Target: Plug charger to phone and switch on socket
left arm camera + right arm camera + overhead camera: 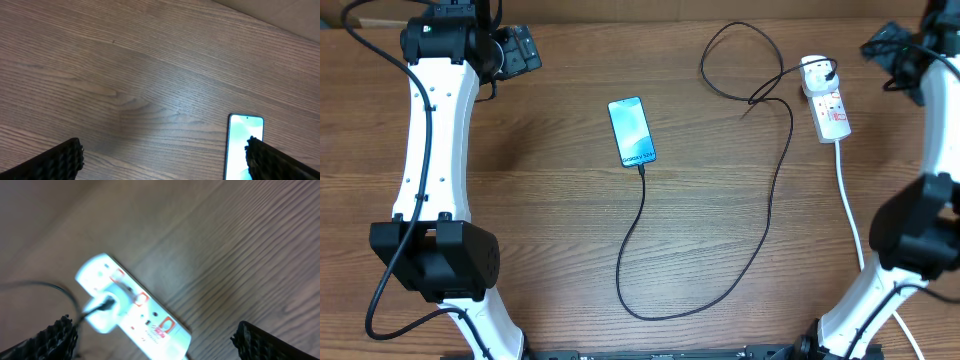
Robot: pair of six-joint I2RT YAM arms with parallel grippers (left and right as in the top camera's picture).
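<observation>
Our left gripper (162, 150) and right gripper (155, 332) hung wide open, empty, at far corners; the phone (631, 131) glowed, charger (775, 190) attached.

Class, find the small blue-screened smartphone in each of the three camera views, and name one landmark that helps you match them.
Overhead: the small black-edged smartphone with the blue-teal screen lies near the centre, slightly above the middle.
Left wrist: it sits at the lower right, cut off by the bottom edge.
Right wrist: not in it.
Shared landmark: the brown wood-grain table, seen in all three.
</observation>
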